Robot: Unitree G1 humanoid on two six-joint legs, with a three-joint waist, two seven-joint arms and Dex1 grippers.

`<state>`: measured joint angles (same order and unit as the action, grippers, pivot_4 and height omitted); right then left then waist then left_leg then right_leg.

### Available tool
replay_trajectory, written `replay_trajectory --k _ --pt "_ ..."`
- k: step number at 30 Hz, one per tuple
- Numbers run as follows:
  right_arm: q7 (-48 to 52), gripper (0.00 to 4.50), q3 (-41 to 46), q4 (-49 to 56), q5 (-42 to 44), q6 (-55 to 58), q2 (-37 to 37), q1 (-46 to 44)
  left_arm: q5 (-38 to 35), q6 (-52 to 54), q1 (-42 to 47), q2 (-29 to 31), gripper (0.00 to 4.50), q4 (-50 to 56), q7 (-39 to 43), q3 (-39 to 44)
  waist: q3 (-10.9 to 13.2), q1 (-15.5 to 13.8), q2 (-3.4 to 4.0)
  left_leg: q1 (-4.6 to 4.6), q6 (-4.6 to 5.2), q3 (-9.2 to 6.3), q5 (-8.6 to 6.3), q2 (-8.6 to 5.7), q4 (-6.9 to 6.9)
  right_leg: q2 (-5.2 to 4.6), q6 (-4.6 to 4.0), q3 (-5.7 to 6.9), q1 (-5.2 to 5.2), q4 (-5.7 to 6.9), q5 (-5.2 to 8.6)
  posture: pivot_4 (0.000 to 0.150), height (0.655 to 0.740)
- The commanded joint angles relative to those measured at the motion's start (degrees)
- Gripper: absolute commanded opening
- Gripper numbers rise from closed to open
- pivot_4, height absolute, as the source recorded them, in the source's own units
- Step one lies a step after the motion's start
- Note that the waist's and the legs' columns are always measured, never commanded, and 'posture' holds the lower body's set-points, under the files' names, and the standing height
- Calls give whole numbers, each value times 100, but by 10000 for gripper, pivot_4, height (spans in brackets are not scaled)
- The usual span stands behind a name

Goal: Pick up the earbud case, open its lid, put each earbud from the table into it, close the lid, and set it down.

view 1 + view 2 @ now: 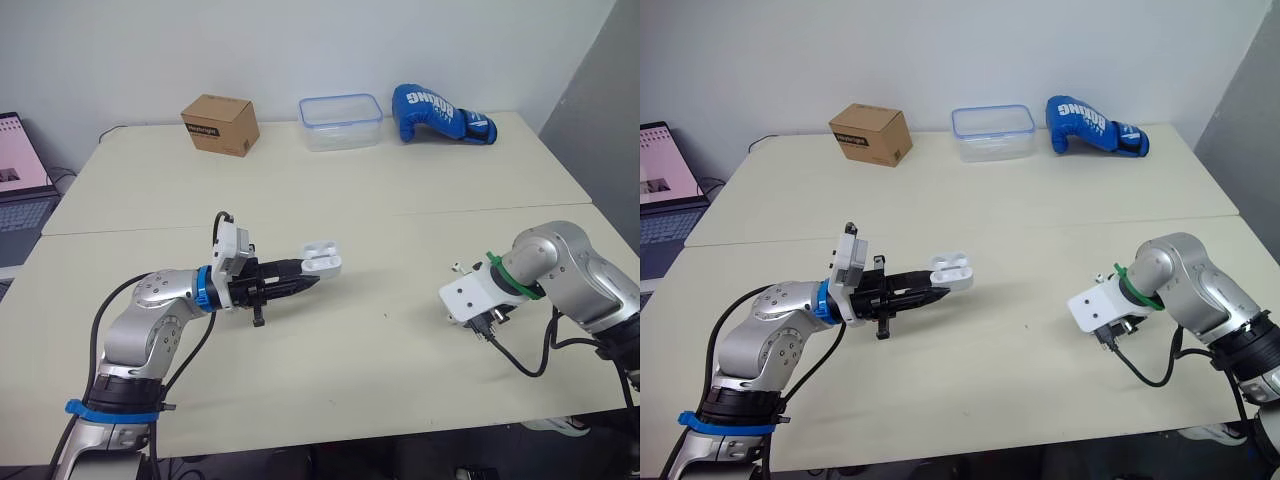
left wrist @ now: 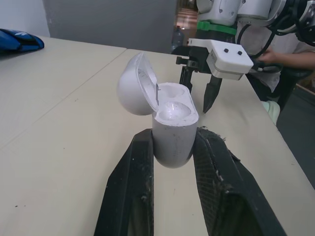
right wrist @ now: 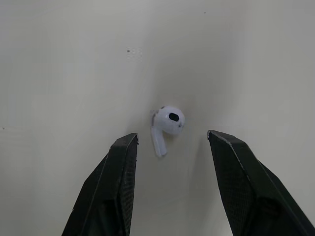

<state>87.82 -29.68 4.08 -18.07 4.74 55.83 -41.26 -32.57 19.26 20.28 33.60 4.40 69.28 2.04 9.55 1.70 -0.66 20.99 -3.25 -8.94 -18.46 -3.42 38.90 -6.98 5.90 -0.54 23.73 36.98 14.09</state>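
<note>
"BOXING" in white on the blue boxing glove [image 1: 1095, 122].
</note>
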Motion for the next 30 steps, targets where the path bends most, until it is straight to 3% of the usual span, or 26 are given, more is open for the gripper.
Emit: replay_trajectory --k 1,30 --pt "401 23311 -63 161 -82 104 -56 -179 -33 -104 8 -19 7753 197 -28 35 0 0 0 0 0 0 0 0 0 0 0 0 0 0 0 1500 7307" --pt "464 23311 -474 713 -474 1176 -51 21 -35 -81 -27 -22 7753 244 -81 8 0 -3 0 0 0 -1 0 0 0 0 0 0 1 0 0 1500 7307"
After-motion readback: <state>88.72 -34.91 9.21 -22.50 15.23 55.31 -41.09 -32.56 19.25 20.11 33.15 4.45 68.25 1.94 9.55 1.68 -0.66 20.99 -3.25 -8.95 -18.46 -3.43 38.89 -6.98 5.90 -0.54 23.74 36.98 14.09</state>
